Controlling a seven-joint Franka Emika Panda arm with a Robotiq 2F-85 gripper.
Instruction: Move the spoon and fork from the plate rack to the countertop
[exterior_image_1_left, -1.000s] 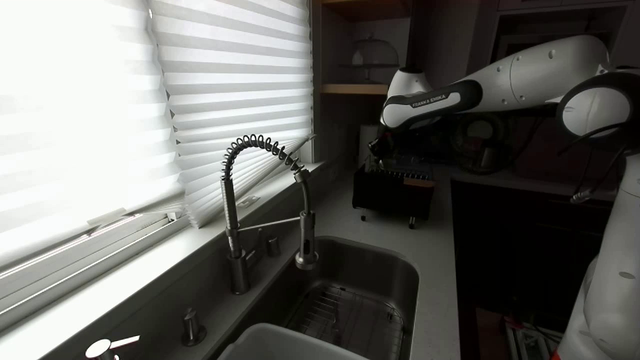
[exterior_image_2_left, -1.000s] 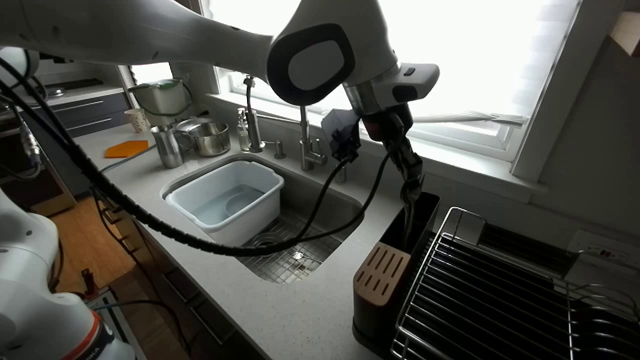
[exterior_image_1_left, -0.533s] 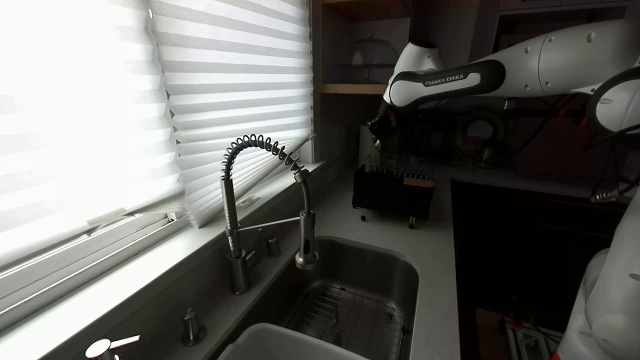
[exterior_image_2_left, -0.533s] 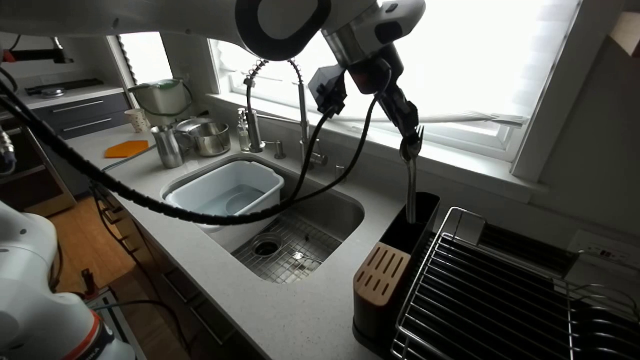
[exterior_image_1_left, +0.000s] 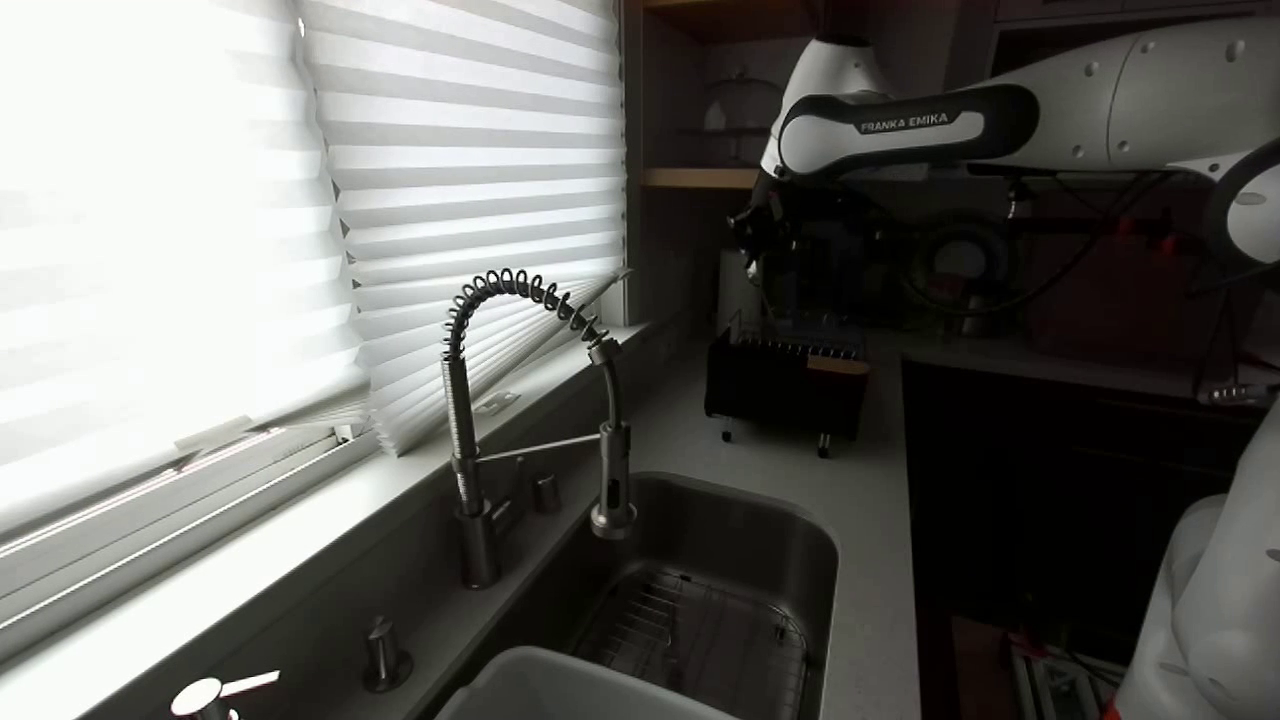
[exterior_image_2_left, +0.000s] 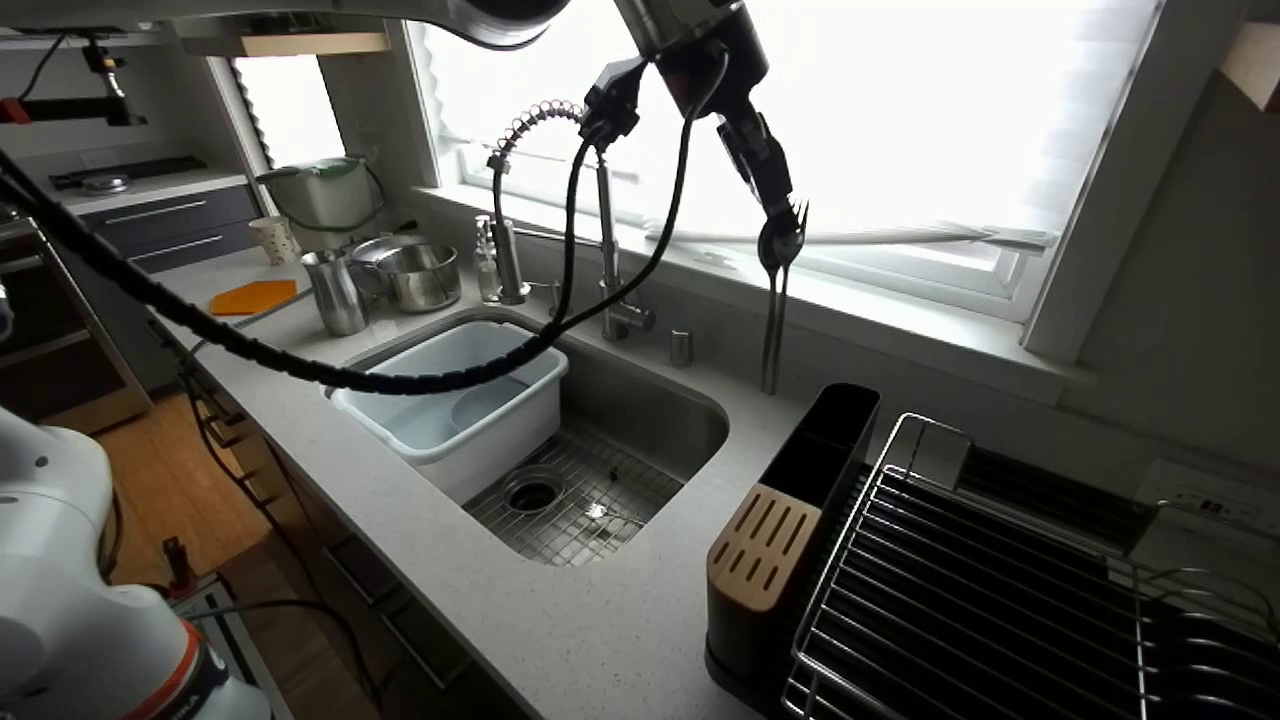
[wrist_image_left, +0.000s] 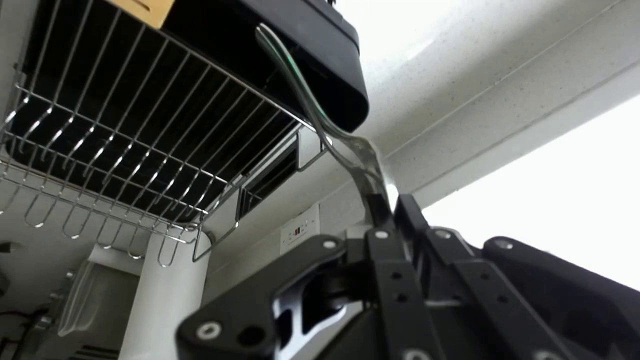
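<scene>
A slim, shiny, silvery-grey metal spoon and fork (exterior_image_2_left: 773, 320) hang in the air as a close pair, heads up and handles down, just right of the upper centre in an exterior view. Black metal fingers (wrist_image_left: 390, 250) at the end of a white robot arm (exterior_image_1_left: 910, 125) are clamped on both utensils by their heads; a rounded bowl and fork tines show beside them. In the wrist view the handles run up and to the left, overlapping, in front of a black, box-like utensil holder (wrist_image_left: 320, 30). The holder adjoins a black plate rack (exterior_image_2_left: 1000, 600) with a silvery wire frame, at lower right in an exterior view, and has a slotted pale wooden insert (exterior_image_2_left: 764, 548). Both stand on a smooth, speckled, pale grey worktop (exterior_image_2_left: 620, 640) that slants from upper left to bottom centre. Set into it is a steel sink basin (exterior_image_2_left: 650, 420) with a white plastic tub (exterior_image_2_left: 510, 440) in its left part. A steel faucet (exterior_image_1_left: 457, 410) with a coiled spring rises beside it in both exterior views. White pleated blinds (exterior_image_1_left: 480, 150), crooked along the bottom, glow at upper left in an exterior view; the far corner, with a wooden shelf (exterior_image_1_left: 705, 178), is dim
</scene>
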